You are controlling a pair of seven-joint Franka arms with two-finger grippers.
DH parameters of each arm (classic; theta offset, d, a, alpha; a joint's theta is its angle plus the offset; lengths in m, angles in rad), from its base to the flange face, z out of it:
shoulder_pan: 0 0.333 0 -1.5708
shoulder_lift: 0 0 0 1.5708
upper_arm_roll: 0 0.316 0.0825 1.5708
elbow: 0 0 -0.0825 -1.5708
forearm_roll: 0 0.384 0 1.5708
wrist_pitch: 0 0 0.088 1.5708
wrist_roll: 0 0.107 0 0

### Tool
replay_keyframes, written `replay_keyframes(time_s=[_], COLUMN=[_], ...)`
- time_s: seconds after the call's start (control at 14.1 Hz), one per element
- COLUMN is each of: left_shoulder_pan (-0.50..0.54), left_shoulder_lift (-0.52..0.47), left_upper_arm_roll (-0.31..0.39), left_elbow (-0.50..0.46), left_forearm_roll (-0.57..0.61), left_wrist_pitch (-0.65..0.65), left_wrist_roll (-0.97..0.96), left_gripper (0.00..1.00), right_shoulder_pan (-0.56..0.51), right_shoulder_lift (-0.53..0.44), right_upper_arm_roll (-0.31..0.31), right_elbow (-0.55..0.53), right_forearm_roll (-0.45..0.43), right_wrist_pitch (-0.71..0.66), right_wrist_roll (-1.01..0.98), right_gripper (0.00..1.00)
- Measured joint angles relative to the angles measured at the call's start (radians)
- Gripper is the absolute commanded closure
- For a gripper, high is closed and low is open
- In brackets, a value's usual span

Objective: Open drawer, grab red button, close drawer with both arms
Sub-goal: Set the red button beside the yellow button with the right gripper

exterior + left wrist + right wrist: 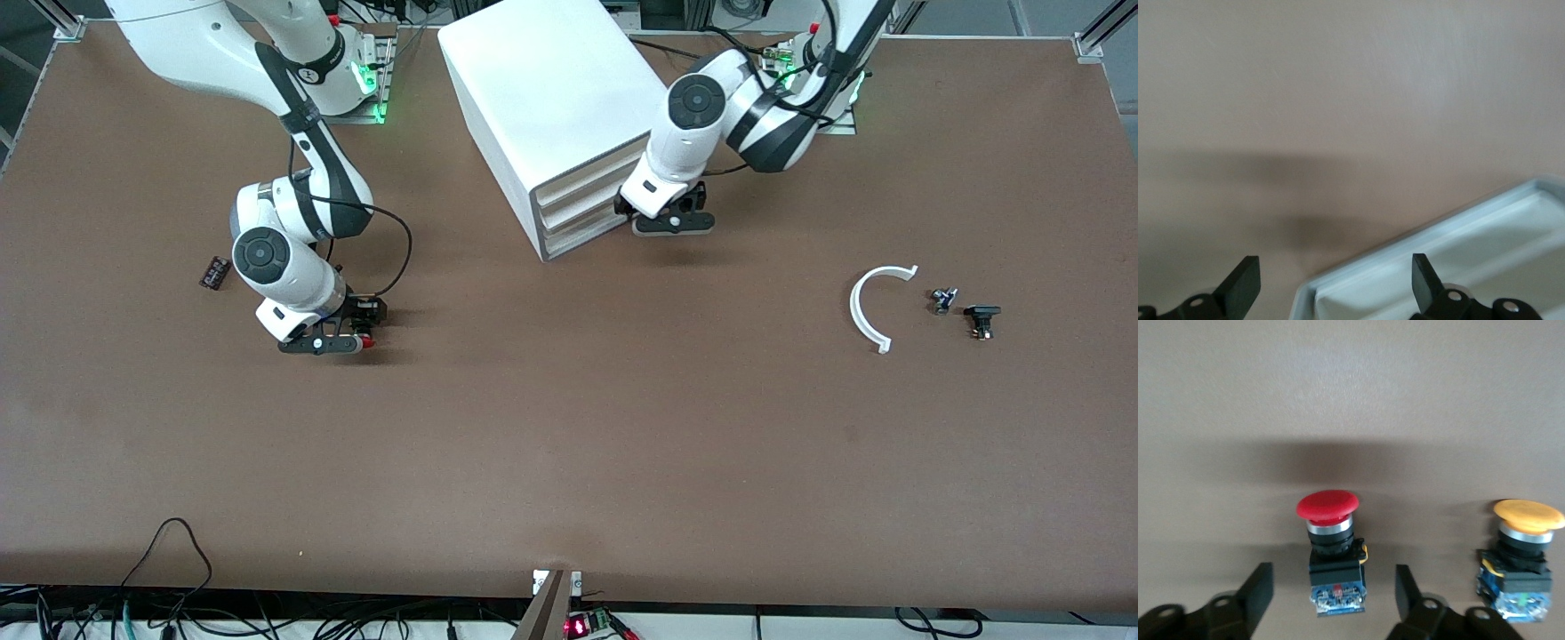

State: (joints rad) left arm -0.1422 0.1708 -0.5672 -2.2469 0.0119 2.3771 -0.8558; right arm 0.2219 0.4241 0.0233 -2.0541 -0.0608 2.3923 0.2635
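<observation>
The red-capped button (1331,547) lies on its side on the table, its black-and-blue body between the spread fingers of my right gripper (1332,577); neither finger touches it. In the front view that gripper (324,345) is low over the table toward the right arm's end, with the red cap (364,342) at its tip. My left gripper (673,220) hangs open by the drawer (578,209) fronts of the white cabinet (551,98), which look flush. Its wrist view shows a white rimmed corner (1438,267) under the open left gripper (1335,267).
An orange-capped button (1521,553) lies beside the red one. Toward the left arm's end lie a white curved strip (876,307) and two small dark parts (942,300) (981,318). A small dark chip (214,272) sits near the right arm.
</observation>
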Motion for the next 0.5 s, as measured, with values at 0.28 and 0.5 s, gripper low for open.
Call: replay_keyframes(time_s=[0.28, 0.5], left_shoulder_pan=[0.071, 0.085], left_shoulder_lift=[-0.078, -0.117], left_upper_arm_roll=[0.157, 0.289], left_elbow=[0.061, 0.122], left_forearm_roll=[0.000, 0.000], left_wrist_pitch=[0.002, -0.005], left_wrist_roll=[0.007, 0.044], left_gripper=[0.00, 0.00], right_shoulder_pan=[0.000, 0.000], right_shoulder_lift=[-0.055, -0.092], right_upper_arm_roll=[0.001, 0.002], right_elbow=[0.160, 0.344], right_forearm_roll=[0.000, 0.000], right_wrist_pitch=[-0.244, -0.467], right_wrist_roll=[0.003, 0.003], right_gripper=[0.00, 0.00])
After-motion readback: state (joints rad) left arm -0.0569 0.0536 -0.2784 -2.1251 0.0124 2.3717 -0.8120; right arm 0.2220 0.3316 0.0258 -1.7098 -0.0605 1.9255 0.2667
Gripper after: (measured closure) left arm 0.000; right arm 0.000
